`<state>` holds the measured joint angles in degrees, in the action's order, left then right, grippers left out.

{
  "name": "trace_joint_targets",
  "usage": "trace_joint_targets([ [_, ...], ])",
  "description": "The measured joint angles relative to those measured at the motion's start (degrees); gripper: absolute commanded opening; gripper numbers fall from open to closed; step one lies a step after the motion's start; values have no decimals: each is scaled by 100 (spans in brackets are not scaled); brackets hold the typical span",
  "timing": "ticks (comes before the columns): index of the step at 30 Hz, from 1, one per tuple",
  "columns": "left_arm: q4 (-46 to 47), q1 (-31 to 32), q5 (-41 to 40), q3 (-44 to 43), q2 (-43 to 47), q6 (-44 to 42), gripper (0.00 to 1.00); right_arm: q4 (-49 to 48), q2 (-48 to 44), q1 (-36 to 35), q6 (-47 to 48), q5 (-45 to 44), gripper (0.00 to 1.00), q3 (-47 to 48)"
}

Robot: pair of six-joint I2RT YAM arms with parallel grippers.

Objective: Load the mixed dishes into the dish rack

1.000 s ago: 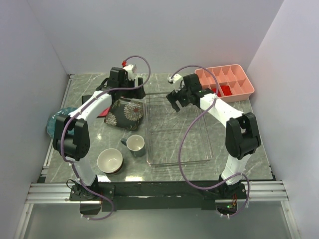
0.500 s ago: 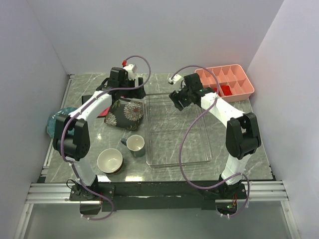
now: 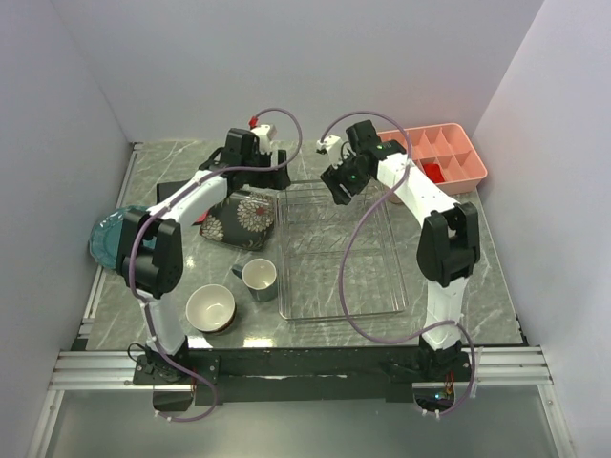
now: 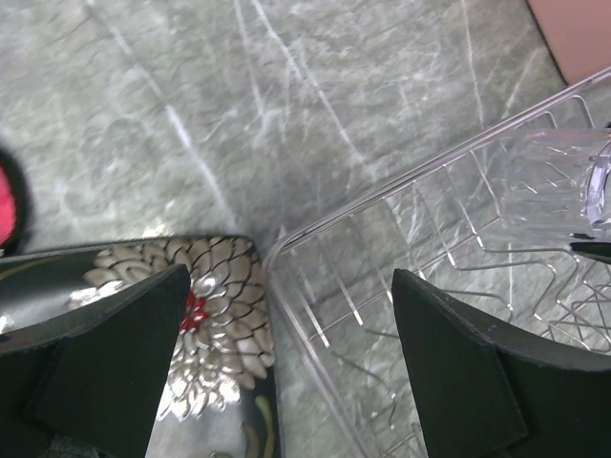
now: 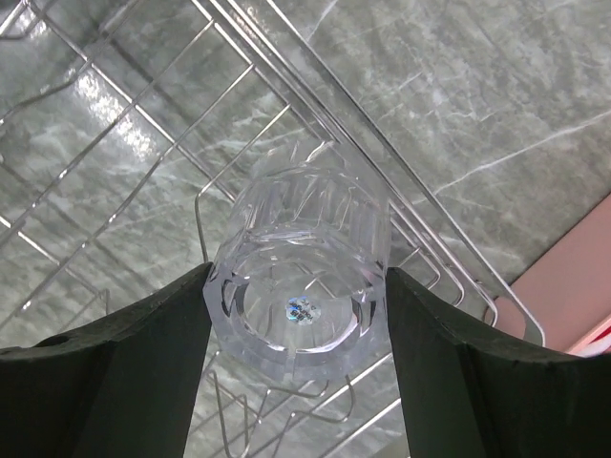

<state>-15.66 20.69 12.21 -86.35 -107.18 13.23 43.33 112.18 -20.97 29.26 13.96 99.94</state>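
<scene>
With jaws of the right gripper (image 3: 341, 183) clenched on a clear glass (image 5: 298, 286) held end-on above the far wires of the dish rack (image 3: 344, 277), and those of the left gripper (image 4: 286, 286) spread wide, finds the square flowered plate (image 4: 220, 324) just beside the rack's far-left corner, nearest the left arm.

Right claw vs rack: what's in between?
A clear glass, gripped by the right claw, hangs over the rack wires. Right wrist view shows it best.

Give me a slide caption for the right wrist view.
Right gripper holds a clear glass over a corner of the wire dish rack, pink tray beyond.
</scene>
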Motion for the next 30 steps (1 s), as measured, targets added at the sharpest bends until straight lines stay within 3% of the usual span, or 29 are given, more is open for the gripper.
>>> trace_joint_targets([
  [7, -2, 79, -2, -219, -223, 11, 93, 999, 509, 61, 304, 92, 37, 883],
  [13, -4, 72, -11, -221, -240, 22, 93, 1110, 566, 68, 404, 116, 42, 966],
  [18, -4, 72, -28, -278, -258, 22, 93, 1130, 584, 66, 468, 127, 26, 966],
  [30, -2, 122, -33, -404, -422, 2, 93, 2188, 1176, 83, 1478, 339, 27, 2026],
])
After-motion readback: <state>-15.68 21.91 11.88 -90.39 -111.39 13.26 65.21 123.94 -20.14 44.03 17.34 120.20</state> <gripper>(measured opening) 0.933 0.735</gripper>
